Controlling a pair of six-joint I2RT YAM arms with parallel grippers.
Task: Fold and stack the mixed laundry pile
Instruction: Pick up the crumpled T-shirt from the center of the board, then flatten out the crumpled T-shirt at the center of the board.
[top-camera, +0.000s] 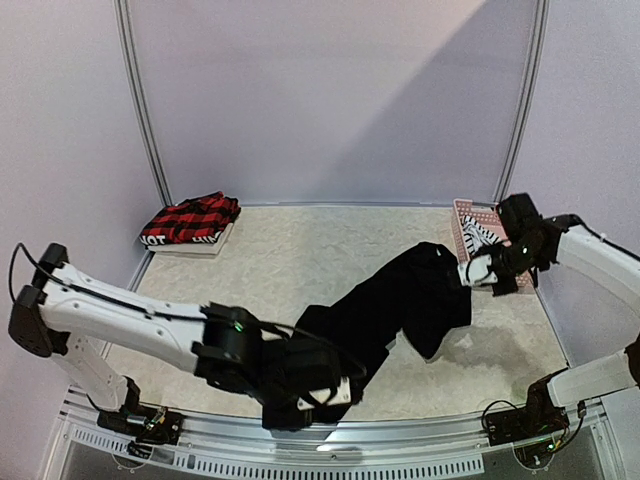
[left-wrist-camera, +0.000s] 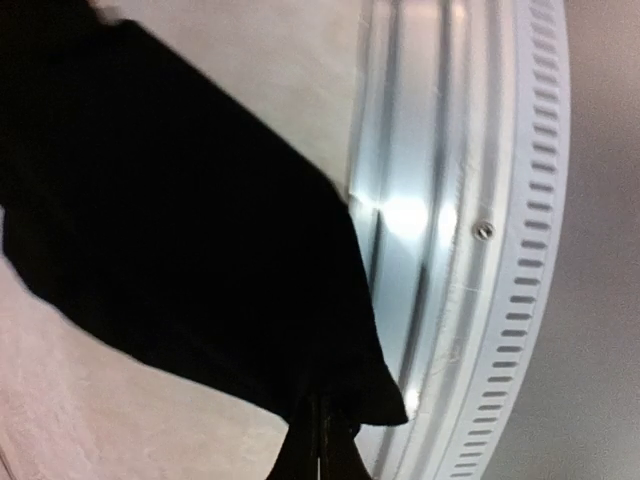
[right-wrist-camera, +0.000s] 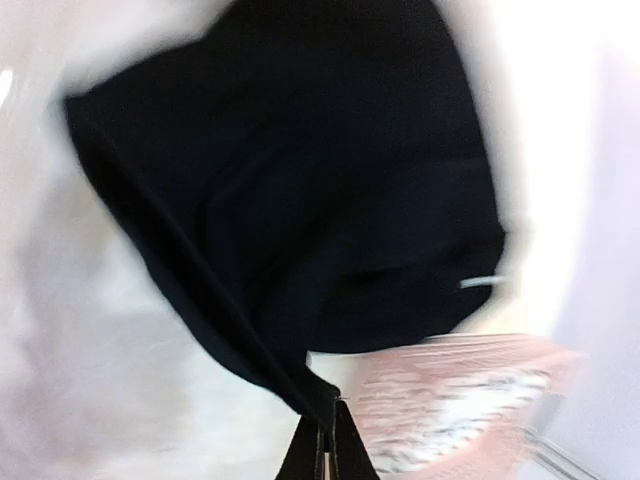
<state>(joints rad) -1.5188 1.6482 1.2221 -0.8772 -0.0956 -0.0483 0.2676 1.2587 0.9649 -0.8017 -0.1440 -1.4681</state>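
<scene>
A large black T-shirt (top-camera: 400, 300) hangs stretched between my two grippers, sagging onto the table in the middle. My left gripper (top-camera: 345, 390) is at the near table edge, shut on one corner of the shirt (left-wrist-camera: 180, 220); its jaws (left-wrist-camera: 320, 425) pinch the hem. My right gripper (top-camera: 472, 270) is at the right beside the basket, shut on another edge of the shirt (right-wrist-camera: 300, 180), with the cloth bunched at its tips (right-wrist-camera: 330, 410). A red-and-black plaid piece (top-camera: 190, 218) lies folded at the back left. A black-and-white striped tank top (top-camera: 482, 237) lies in the basket.
The pink perforated basket (top-camera: 462, 215) stands at the back right, just behind my right gripper, and shows blurred in the right wrist view (right-wrist-camera: 470, 385). The table's metal front rail (left-wrist-camera: 430, 220) runs right next to my left gripper. Grey walls close in the table.
</scene>
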